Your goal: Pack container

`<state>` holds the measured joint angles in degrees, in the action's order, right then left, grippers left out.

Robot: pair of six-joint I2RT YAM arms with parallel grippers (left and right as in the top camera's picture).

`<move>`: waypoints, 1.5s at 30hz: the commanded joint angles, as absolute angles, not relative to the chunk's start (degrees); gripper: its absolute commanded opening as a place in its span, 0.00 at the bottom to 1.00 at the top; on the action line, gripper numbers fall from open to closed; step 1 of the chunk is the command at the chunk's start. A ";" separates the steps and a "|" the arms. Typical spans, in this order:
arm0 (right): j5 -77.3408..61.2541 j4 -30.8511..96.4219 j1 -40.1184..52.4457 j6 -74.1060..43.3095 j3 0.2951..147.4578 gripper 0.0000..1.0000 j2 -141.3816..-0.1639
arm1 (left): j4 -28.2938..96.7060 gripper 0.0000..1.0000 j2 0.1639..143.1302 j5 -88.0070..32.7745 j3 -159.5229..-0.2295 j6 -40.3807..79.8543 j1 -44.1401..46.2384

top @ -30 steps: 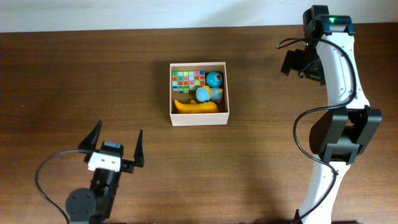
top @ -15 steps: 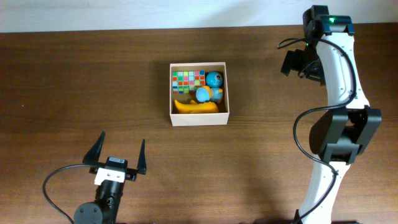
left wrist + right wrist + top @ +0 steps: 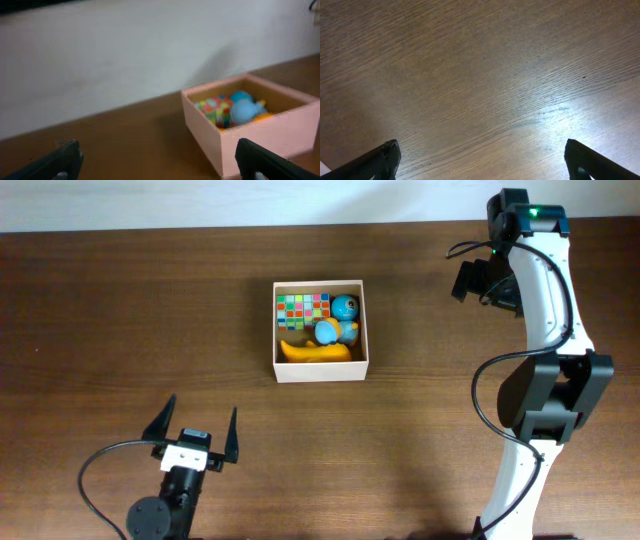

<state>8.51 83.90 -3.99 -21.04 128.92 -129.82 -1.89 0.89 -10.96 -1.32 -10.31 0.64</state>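
The container (image 3: 361, 320) is a square white-walled box at the table's middle back. It holds a multicoloured cube (image 3: 302, 307), a blue round toy (image 3: 342, 318) and a yellow banana-shaped toy (image 3: 312, 352). It also shows in the left wrist view (image 3: 280, 132), with the cube (image 3: 216, 110) and blue toy (image 3: 244, 109) inside. My left gripper (image 3: 196, 424) is open and empty near the front left, well short of the container. My right gripper (image 3: 478, 282) is open and empty at the back right, over bare wood (image 3: 485, 100).
A white wall (image 3: 125, 55) runs behind the dark wooden table (image 3: 120, 320). The right arm's white links (image 3: 545, 380) stand along the right side. The left arm's cable (image 3: 100, 470) loops at the front left.
My left gripper has drawn back toward the front edge and shifted slightly right, staying open. The right arm and the container's contents have not moved.
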 commanded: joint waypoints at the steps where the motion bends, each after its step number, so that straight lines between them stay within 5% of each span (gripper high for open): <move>1: 8.60 83.92 -4.16 -21.52 128.88 0.99 -129.78 | 0.75 0.99 0.27 -11.16 -0.47 -11.97 0.30; 45: 8.60 83.92 -3.79 -21.52 128.88 0.99 -128.31 | 3.68 0.99 0.30 -10.74 -0.49 -12.73 0.32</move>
